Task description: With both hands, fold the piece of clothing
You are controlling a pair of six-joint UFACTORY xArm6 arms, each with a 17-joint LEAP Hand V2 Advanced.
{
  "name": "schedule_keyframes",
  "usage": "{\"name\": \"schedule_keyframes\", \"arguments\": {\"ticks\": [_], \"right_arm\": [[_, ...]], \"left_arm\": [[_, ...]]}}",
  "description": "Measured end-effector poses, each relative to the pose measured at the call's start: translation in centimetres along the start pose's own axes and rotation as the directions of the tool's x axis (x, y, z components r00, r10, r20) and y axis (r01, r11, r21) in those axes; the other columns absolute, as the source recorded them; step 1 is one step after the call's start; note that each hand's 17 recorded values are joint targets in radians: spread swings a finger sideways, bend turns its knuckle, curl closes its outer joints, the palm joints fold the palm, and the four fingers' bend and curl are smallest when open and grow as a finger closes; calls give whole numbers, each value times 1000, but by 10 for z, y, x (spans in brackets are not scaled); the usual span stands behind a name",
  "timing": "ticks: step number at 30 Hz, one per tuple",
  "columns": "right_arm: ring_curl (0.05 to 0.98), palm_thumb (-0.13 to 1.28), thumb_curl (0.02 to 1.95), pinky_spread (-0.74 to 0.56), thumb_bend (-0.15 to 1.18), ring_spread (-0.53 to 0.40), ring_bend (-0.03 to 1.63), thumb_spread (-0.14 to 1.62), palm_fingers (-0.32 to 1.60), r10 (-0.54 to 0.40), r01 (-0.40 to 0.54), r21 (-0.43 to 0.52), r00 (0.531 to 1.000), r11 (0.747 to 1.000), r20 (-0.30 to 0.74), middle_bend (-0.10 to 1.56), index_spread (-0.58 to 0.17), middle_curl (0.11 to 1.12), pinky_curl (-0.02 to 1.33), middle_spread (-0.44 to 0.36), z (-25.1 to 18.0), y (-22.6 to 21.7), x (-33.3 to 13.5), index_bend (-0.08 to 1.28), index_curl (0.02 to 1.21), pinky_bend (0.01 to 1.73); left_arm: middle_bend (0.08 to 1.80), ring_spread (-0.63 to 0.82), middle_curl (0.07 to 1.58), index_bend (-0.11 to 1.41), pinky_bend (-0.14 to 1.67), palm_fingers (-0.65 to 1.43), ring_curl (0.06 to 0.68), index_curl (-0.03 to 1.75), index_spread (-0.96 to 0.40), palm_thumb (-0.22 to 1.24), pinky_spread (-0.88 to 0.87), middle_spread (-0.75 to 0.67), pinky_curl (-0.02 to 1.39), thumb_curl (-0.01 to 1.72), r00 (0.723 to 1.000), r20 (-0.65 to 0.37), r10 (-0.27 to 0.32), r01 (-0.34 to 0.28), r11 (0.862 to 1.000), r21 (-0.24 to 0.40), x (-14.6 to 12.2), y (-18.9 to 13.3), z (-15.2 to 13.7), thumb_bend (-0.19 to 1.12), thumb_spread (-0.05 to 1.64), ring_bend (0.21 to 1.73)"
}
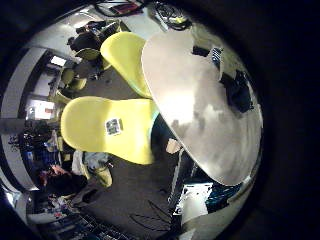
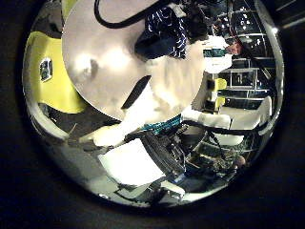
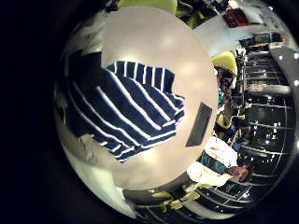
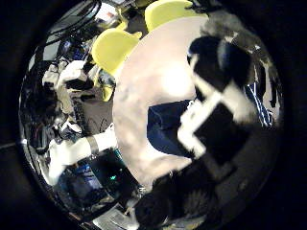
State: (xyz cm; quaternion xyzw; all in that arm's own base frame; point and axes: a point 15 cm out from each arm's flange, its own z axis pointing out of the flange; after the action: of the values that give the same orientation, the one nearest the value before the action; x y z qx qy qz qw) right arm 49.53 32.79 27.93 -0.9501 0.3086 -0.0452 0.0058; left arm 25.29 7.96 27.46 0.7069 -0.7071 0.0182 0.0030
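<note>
1. We see the striped garment (image 3: 126,107) lying on the round table (image 3: 168,42), mid-frame in the right little-finger view.
2. The right hand (image 4: 216,120) is above it, fingers relaxed, holding nothing.
3. The left hand (image 2: 143,157) has fingers we cannot tell.

A round desk (image 3: 177,56) carries a striped piece of clothing (image 3: 126,107) (lying spread out) and a flat dark slab (image 3: 199,124) beside it.

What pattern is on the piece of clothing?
Dark with thin light stripes; the piece of clothing shows best in the right little finger side palm view.
</note>
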Motion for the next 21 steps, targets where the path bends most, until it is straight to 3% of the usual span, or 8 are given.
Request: {"name": "schedule_keyframes", "arguments": {"ticks": [1,3,8,12,18,21], "right_arm": [[728,815,663,-279,-32,-241,1228,1153,-82,8,-8,7,1000,1000,7,732,-399,785,837,-239,-3,1,3,337,756,1138],[623,786,637,-120,-30,-160,1052,1142,-122,28,-29,42,999,999,33,487,-422,653,772,-224,-19,5,11,265,629,1078],[494,765,603,162,-19,33,829,1130,-65,6,-36,211,990,977,139,302,-428,522,683,-145,-90,12,19,185,520,953],[448,774,595,284,-11,88,779,1140,8,76,-141,291,972,946,223,296,-435,483,631,-153,-138,48,57,171,464,893],[395,889,629,393,41,62,760,1217,218,260,-321,244,932,915,252,356,-442,456,530,-179,-161,136,127,223,435,721],[393,912,642,410,50,42,783,1256,262,306,-359,201,918,912,252,366,-439,449,496,-168,-170,171,133,231,436,641]], "left_arm": [[452,-376,610,217,636,550,319,517,-295,240,-395,-326,413,305,1000,-4,0,0,1000,2,2,1,1,-19,1136,864],[454,-379,621,220,644,549,324,528,-300,255,-404,-335,414,307,1000,-6,-1,1,1000,2,5,1,1,-14,1145,863],[457,-370,647,230,653,553,334,557,-309,294,-420,-337,420,318,1000,-14,-6,6,1000,5,12,-1,1,-10,1162,870],[470,-360,666,253,645,565,337,580,-316,336,-413,-339,420,330,1000,-21,9,-9,1000,-4,26,-9,0,-8,1169,865],[478,-342,696,266,657,567,348,616,-324,379,-412,-340,426,343,999,-31,22,-23,999,-24,44,-25,-11,-15,1177,868],[478,-336,707,265,661,563,352,629,-326,383,-412,-340,429,344,999,-28,31,-32,999,-32,56,-31,-18,-17,1178,875]]}}
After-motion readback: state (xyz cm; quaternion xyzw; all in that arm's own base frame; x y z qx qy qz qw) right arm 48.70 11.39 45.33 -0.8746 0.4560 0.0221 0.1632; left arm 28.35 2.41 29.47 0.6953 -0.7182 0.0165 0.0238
